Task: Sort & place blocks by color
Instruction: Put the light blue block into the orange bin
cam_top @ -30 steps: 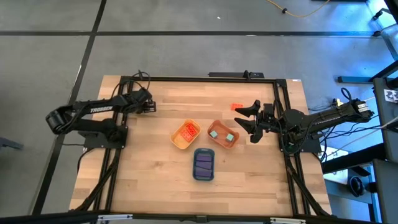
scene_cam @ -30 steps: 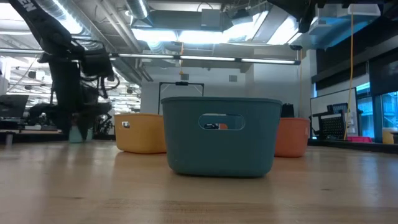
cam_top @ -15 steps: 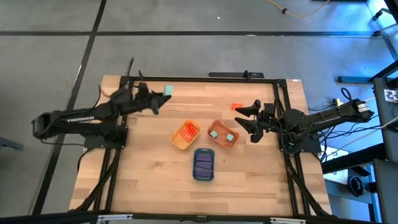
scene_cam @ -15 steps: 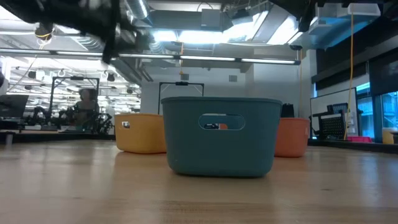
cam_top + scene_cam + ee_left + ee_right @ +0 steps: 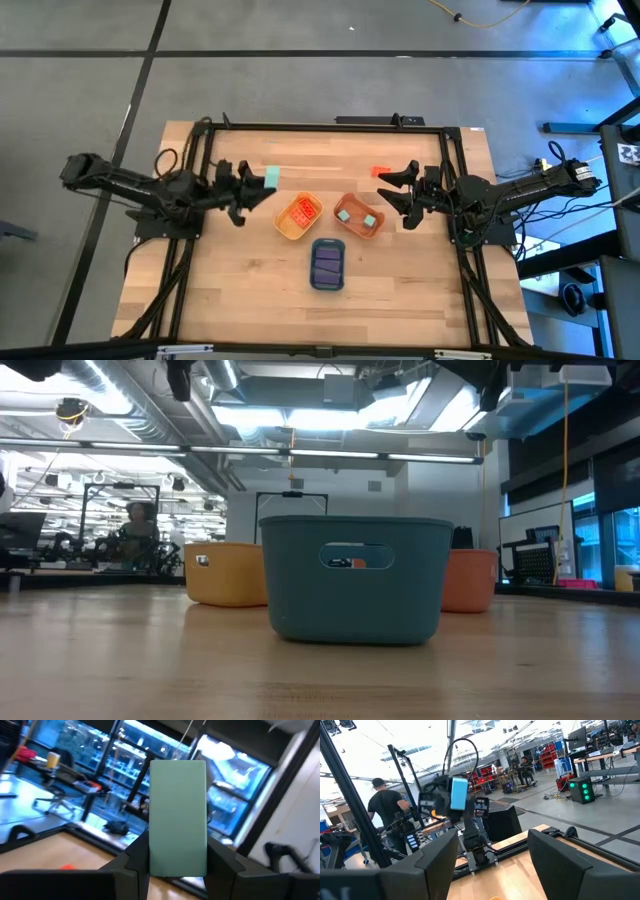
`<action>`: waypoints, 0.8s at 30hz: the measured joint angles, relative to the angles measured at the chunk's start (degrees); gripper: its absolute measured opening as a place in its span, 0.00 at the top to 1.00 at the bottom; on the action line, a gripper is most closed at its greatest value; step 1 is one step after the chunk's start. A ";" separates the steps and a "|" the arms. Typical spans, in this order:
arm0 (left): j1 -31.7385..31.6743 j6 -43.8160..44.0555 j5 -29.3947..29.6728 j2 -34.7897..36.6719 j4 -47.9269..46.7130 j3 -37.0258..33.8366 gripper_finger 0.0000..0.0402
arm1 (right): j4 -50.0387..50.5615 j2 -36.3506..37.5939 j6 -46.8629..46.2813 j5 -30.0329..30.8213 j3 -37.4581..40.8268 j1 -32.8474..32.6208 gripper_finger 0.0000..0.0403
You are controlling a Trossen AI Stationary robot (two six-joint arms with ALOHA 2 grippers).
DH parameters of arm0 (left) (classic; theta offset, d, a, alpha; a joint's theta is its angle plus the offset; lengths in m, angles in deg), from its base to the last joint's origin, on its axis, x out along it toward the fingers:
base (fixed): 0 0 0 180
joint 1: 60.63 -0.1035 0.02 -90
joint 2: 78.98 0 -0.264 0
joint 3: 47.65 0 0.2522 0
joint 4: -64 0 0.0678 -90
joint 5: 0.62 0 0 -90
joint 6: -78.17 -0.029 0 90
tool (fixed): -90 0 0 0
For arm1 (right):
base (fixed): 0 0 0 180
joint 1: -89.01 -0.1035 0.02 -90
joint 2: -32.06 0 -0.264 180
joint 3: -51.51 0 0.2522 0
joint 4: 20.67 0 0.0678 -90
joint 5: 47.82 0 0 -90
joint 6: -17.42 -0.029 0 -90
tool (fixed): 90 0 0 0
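left end effector [image 5: 262, 186] clamped on teal block [image 5: 271, 177], raised and held out toward right end effector | right end effector [image 5: 392, 189] apart, empty, waiting beside red block [image 5: 381, 172]

Teal block [image 5: 178, 817] upright between jaws

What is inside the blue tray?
The blue tray holds purple blocks, seen from above. Whether more lie underneath them is hidden. From table level its wall covers them.
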 joint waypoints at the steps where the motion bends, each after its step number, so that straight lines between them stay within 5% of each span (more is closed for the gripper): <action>1: 0.70 -0.95 1.31 -0.44 -0.19 0.00 0.70 | -0.06 0.00 0.00 0.00 0.01 0.02 0.40; 24: 1.31 -6.12 3.62 -1.54 0.02 0.00 0.70 | -0.15 0.00 0.02 0.00 0.02 0.00 0.40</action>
